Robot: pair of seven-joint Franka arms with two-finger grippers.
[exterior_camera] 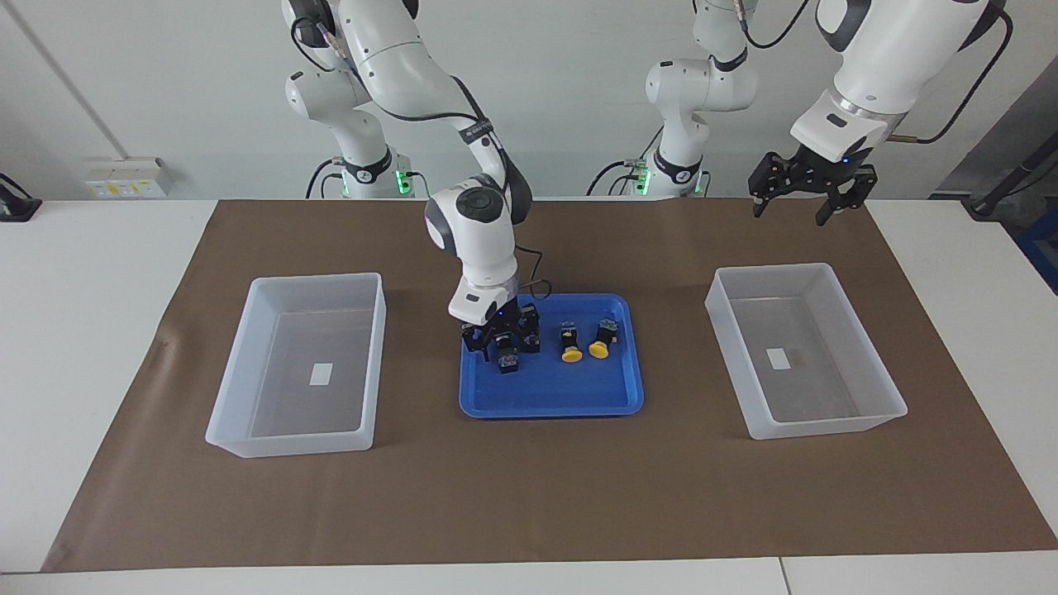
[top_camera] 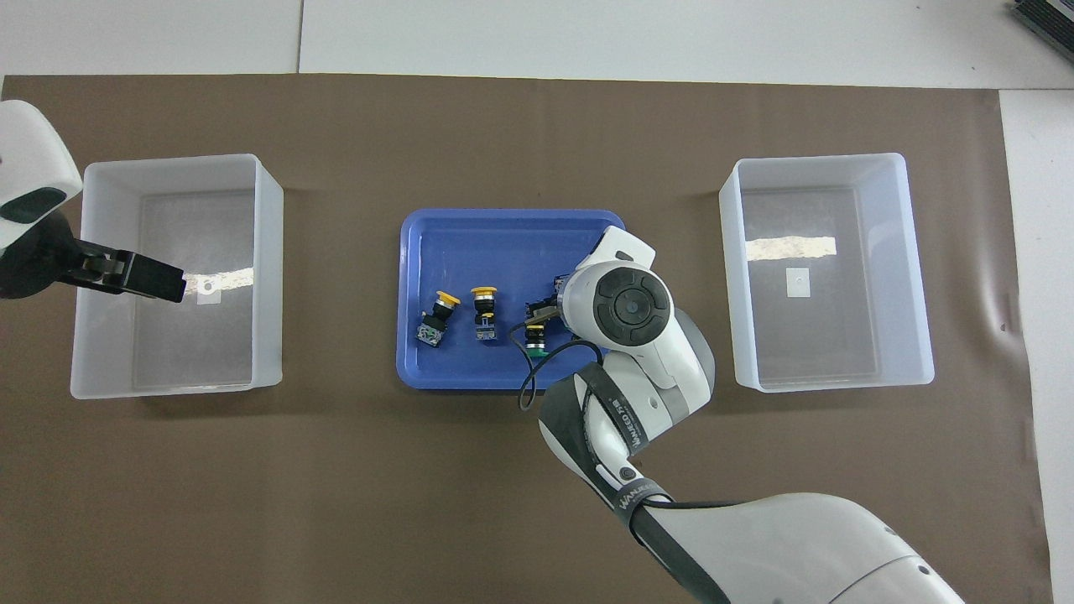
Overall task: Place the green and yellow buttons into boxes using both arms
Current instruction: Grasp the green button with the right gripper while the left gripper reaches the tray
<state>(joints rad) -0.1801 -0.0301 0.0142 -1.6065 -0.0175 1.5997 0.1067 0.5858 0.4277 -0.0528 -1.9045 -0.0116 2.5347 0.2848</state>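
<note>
Two yellow buttons in the tray judged light, rigid; black bodies not grasped. Right end effector down at green buttons, grip undeterminable; left end effector spread, moving.

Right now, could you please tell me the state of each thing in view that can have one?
Right pincer: down in the blue tray at the green buttons.
Left pincer: open, raised over the box at the left arm's end, moving.
Box at the right arm's end: empty.
Box at the left arm's end: empty.
Yellow buttons: two, lying on their sides in the tray.
Green buttons: in the tray, mostly hidden.
</note>
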